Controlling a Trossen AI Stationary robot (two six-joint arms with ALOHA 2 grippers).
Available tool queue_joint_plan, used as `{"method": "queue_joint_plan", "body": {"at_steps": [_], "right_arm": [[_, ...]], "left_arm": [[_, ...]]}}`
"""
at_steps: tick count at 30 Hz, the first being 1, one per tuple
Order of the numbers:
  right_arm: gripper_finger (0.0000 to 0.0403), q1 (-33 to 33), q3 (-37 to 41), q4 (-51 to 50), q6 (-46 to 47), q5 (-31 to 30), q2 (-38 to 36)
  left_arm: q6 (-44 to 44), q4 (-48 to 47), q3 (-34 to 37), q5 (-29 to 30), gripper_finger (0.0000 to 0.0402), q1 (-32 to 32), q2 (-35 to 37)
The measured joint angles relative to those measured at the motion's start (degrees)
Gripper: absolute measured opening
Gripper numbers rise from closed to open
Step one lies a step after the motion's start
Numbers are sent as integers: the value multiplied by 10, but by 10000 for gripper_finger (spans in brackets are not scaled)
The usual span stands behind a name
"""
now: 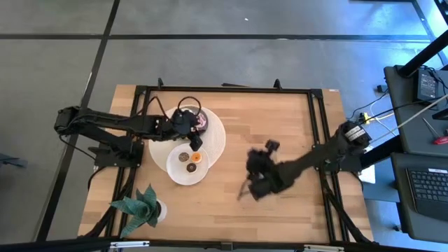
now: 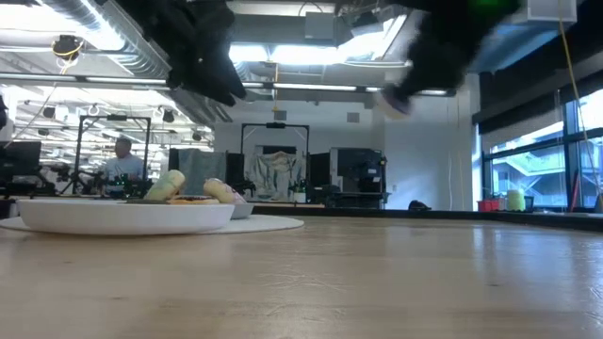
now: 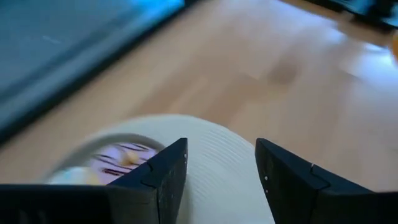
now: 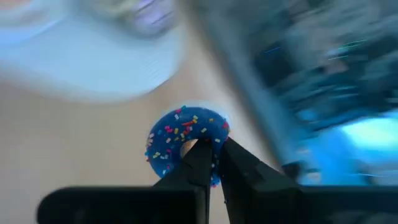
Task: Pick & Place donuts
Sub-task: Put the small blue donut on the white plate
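Observation:
A blue donut (image 4: 186,134) with coloured sprinkles is in my right gripper (image 4: 214,155), which is shut on it above the bare wood right of the placemat (image 1: 253,180). In the low view the donut (image 2: 396,102) hangs high above the table. Chocolate (image 1: 183,157) and orange (image 1: 197,157) donuts and one more lie on the small white plate (image 1: 175,171). A pink-iced donut (image 1: 203,120) lies in a bowl on the large white placemat (image 1: 217,140). My left gripper (image 3: 221,168) is open over the large placemat (image 3: 211,155), near its pink donut (image 3: 118,158). My right gripper pinches the blue donut's ring wall (image 4: 217,132): one finger (image 4: 198,155) stands in the hole, the other (image 4: 239,162) outside the ring. The donut is lifted clear of the table and tilts ahead of the fingertips.
A small green potted plant (image 1: 143,206) stands at the table's near left corner. Black frame rails (image 1: 224,89) run along the table's edges. Bare wood (image 1: 280,126) lies between the placemat and the right arm. A person (image 2: 121,160) sits in the room beyond.

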State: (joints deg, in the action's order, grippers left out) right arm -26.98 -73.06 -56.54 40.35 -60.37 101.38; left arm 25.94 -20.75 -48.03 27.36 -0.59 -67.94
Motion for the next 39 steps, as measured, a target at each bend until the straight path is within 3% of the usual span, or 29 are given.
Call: {"method": "queue_joint_plan", "body": {"at_steps": [5,10,14,19,21,27,39], "right_arm": [[31,61,-29,3,-6,-160,-3],[32,114,-66,38,-52,-190,-3],[32,152,-88,139,-179,-105,-3],[32,192,-70,368,-383,98,-3],[32,203,-58,444,-428,143,-3],[23,224,-51,555,-490,154,1],[22,227,-51,595,-527,216,3]], "left_arm": [[7,5,0,159,184,54,0],[45,9,0,191,185,90,0],[44,34,12,196,184,104,1],[23,78,42,195,184,106,0],[15,76,45,195,184,106,0],[-22,115,45,194,184,109,3],[-99,236,45,195,184,121,3]]}}
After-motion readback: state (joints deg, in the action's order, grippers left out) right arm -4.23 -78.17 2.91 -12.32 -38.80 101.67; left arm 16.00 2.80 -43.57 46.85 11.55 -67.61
